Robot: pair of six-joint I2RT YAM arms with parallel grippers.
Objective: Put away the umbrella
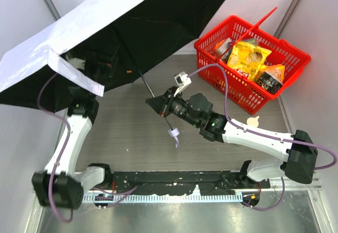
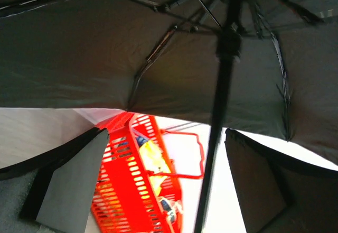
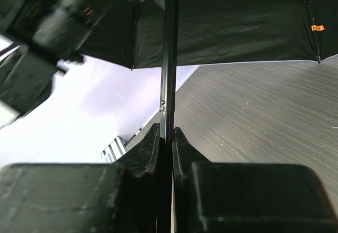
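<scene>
While the umbrella (image 1: 105,16) spreads open, a grey table (image 1: 132,138) meets pale walls (image 1: 318,27)

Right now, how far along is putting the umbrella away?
Nothing looks done: the umbrella stands fully open. In hand: the right arm has its jaws shut on the black shaft, while the left arm holds its jaws open either side of that shaft, gripping nothing. Left to do: collapsing the umbrella, then stowing it.

One umbrella (image 1: 105,16), one basket (image 1: 291,77)
</scene>
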